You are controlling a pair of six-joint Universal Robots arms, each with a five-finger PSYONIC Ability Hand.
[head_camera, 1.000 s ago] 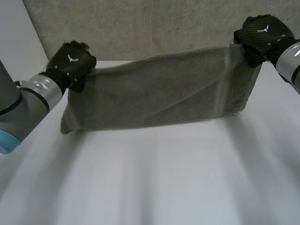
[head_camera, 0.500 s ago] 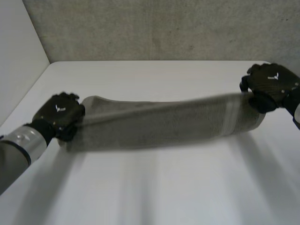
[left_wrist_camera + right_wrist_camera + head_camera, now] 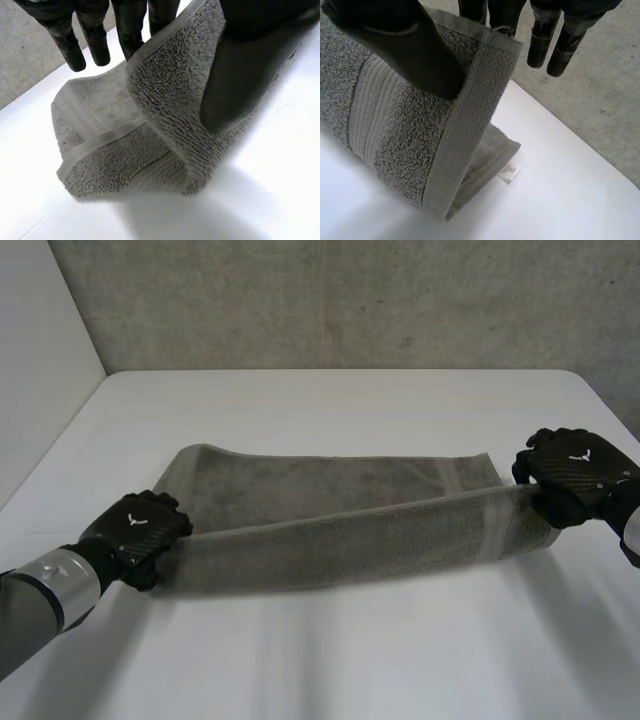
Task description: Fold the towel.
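The grey-green towel (image 3: pixel 340 540) lies across the white table (image 3: pixel 350 660), doubled along its length, its near layer slanting up to the hands. My left hand (image 3: pixel 140 530) is at the towel's left end, low over the table. In the left wrist view its thumb (image 3: pixel 240 75) presses the towel (image 3: pixel 150 100) against the fingers behind the hem, pinching that corner. My right hand (image 3: pixel 578 475) holds the right end a little above the table. In the right wrist view its thumb (image 3: pixel 410 45) clamps the towel (image 3: pixel 395 130) at the hemmed corner.
A grey wall (image 3: pixel 350 300) stands behind the table and a white wall (image 3: pixel 40 340) runs along the left side. A small white label (image 3: pixel 508 171) sticks out from the towel's lower layer under my right hand.
Both hands have come down and toward the near side. The towel, which hung stretched in the air, now has its far part on the table, its near part still held up by both hands.
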